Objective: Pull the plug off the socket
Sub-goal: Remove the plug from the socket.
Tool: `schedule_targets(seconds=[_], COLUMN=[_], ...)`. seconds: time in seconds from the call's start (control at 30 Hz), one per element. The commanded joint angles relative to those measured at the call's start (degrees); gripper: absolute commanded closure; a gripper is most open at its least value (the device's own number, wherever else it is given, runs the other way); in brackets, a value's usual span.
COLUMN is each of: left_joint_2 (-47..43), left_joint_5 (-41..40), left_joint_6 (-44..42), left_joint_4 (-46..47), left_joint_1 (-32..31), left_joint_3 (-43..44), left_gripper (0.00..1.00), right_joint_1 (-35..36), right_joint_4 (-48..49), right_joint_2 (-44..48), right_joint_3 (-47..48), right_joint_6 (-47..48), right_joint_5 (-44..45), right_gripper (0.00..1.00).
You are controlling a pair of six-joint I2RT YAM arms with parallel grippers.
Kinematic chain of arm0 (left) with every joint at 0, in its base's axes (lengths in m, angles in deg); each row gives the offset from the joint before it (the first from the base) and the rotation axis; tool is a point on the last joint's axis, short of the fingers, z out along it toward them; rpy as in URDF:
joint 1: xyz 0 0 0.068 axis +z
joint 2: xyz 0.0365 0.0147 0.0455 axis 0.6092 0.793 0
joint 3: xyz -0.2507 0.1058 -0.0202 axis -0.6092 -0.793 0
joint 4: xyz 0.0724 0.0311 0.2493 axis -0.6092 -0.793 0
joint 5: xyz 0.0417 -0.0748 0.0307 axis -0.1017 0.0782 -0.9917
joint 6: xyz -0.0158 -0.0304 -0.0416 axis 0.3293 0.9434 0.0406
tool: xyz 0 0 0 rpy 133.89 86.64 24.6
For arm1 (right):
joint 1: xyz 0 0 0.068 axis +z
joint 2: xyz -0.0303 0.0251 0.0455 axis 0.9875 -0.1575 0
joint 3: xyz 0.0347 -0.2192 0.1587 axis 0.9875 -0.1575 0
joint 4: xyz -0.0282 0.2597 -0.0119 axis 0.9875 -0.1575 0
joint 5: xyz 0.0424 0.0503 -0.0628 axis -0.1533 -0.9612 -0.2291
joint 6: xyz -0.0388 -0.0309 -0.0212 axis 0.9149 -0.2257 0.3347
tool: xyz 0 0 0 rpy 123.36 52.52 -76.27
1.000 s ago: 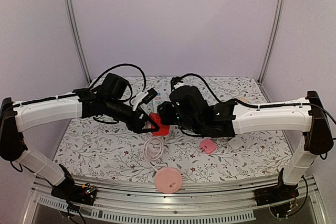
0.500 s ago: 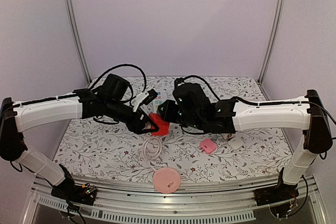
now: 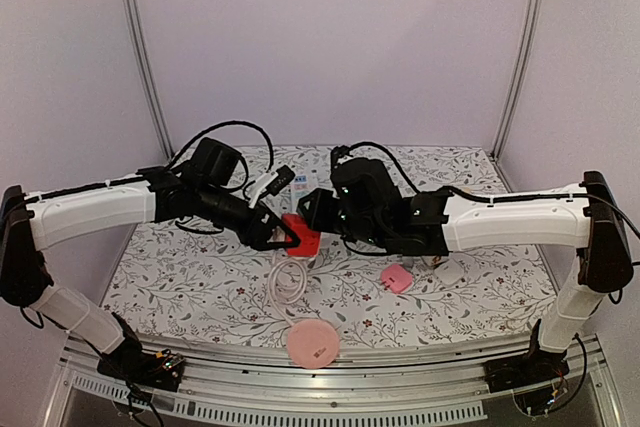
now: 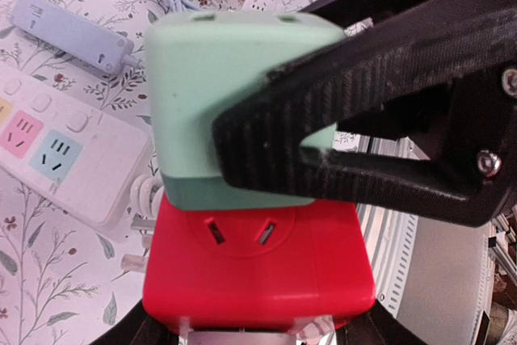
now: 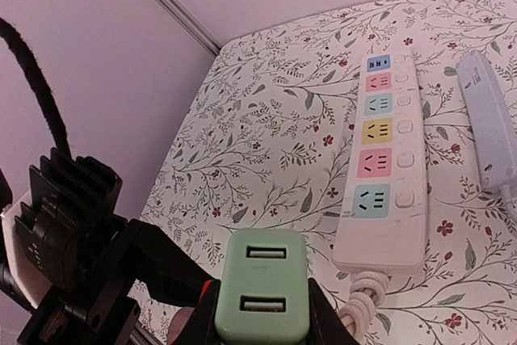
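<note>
two hard, light-looking blocks are stuck together: the green plug [image 4: 202,78] pushed into the red socket [image 4: 258,272], right jaws squeezing the plug's smooth sides, left jaws clamping the socket.

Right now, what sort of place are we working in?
Probably a lab test cell: plain walls framed by metal posts, a floral-covered table, and a colourful power strip lying on it.
</note>
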Motion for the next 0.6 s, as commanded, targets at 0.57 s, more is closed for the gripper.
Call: schedule_targets(seconds=[0.57], left_joint_2=[-0.8], left_joint_5=[-5.3], left_joint_6=[-2.5], left_joint_4=[1.6], left_joint_1=[-0.1], left_joint_3=[2.6], left_gripper=[0.72], right_joint_1=[-0.6], right_joint_4=[-7.7], right_joint_2=[2.9], right_joint_3=[-1.9], right_joint_6=[-2.0], right_joint_5=[5.3], right_gripper=[1.00])
